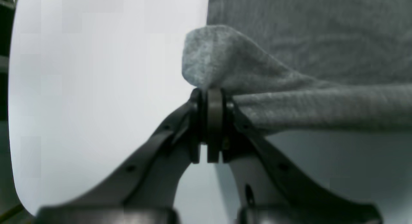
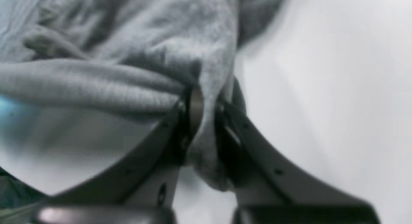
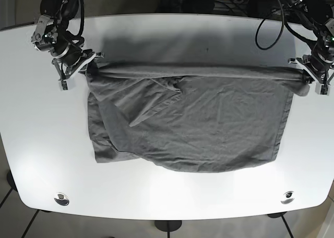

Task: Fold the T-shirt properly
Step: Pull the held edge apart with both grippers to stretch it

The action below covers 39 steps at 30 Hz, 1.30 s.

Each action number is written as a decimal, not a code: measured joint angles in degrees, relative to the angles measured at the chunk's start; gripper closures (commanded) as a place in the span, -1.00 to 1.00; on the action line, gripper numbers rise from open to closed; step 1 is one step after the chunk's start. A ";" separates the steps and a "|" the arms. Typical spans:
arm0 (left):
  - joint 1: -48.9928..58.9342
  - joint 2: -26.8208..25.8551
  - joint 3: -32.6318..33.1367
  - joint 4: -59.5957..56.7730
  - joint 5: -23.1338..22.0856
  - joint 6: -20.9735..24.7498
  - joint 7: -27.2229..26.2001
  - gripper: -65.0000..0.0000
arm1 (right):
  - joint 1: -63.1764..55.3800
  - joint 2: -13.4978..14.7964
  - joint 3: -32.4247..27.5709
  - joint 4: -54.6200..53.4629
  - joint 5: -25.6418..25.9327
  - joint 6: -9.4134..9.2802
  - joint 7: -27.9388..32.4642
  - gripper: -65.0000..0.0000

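Both claws are closed on cloth: near edge of the grey T-shirt lies flat and wrinkled on the white table, the far edge is stretched between right gripper and left gripper. Fabric looks soft, light, so corners seem the best hold

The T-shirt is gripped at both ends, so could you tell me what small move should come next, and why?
Probably draw the T-shirt slightly toward the far table edge. The left gripper and right gripper are each shut on the T-shirt, its far edge stretched taut between them. The rest lies rumpled on the table, so drawing it that way would help straighten it.
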 measured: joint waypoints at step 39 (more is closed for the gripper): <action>2.29 -0.24 0.37 0.09 0.04 0.02 -0.63 1.00 | -8.07 1.86 -0.07 0.00 16.74 5.44 -0.24 0.95</action>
